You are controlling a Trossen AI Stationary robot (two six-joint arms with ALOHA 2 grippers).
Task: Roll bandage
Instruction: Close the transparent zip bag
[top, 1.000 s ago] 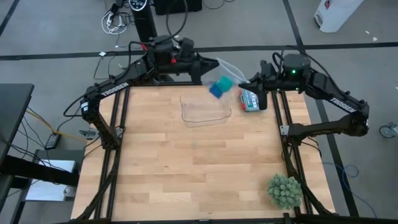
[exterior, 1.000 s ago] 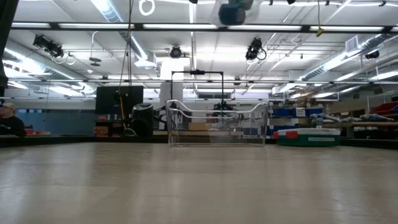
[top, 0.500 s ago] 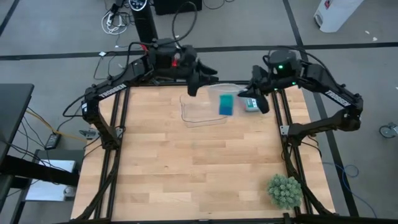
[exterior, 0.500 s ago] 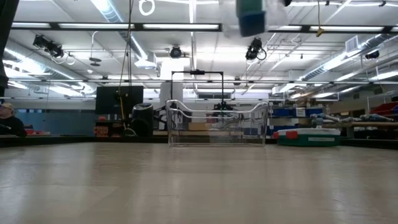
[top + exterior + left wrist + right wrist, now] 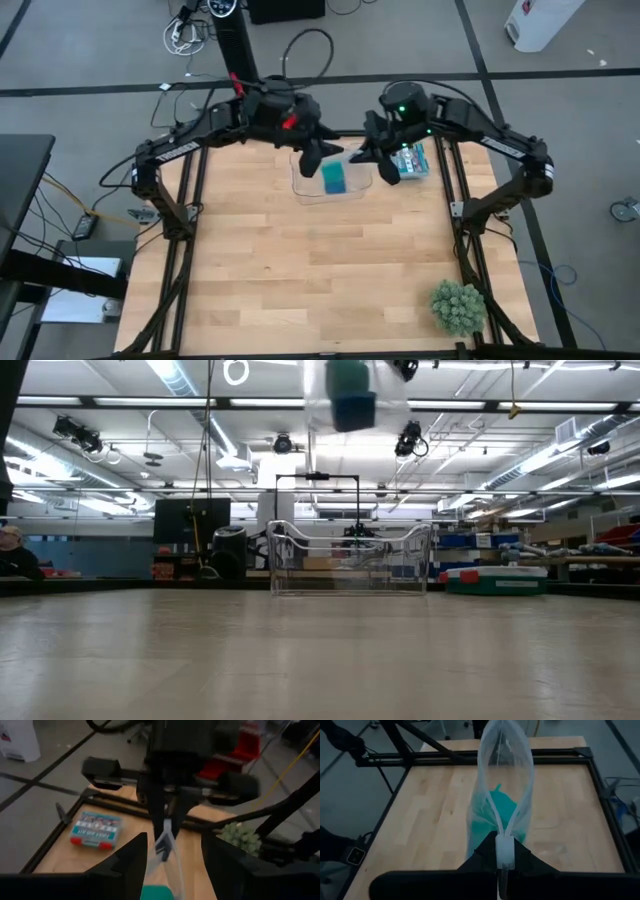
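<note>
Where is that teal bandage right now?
The bandage sits inside a clear plastic bag pinched shut in the right tool, hanging in the air above the clear tray at the table's far end, seen from above.

Light was even and bright, coming from ceiling strip lamps (image 5: 180, 402) seen in the low view. The worktop (image 5: 300, 270) showed only soft, faint shadows and no strong glare. The hanging clear bag (image 5: 348, 395) was motion-blurred in the low view. The left wrist view was soft throughout; its near fingers (image 5: 125, 862) were dark and unfocused.
</note>
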